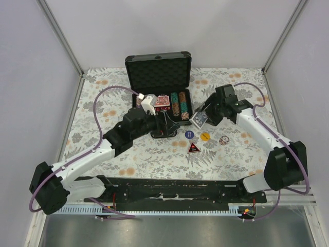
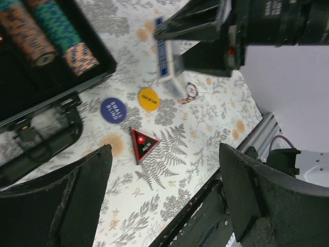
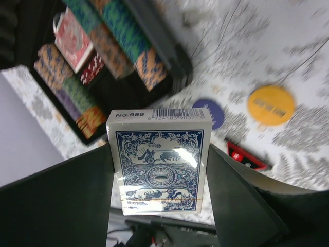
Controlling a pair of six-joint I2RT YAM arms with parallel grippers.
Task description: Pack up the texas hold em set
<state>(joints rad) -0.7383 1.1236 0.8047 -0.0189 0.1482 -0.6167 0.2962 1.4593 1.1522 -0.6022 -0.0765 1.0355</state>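
Note:
The dark grey briefcase (image 1: pixel 158 63) lies open at the back, lid up. Its tray holds rows of multicoloured chips (image 1: pixel 178 103), a red card deck (image 1: pixel 163 101) and red dice (image 3: pixel 93 67). My right gripper (image 1: pixel 200 119) is shut on the blue card deck (image 3: pixel 159 170) and holds it above the table just right of the case's front corner. My left gripper (image 1: pixel 165 126) is open and empty, hovering by the case's front edge and handle (image 2: pixel 43 135). A blue round button (image 1: pixel 189 134), a yellow round button (image 1: pixel 204 136), a red triangular marker (image 1: pixel 193 148) and a loose chip (image 1: pixel 223 140) lie on the table.
The table has a floral cloth (image 1: pixel 154 154). White walls and metal posts enclose it on three sides. The black rail with the arm bases (image 1: pixel 180 190) runs along the near edge.

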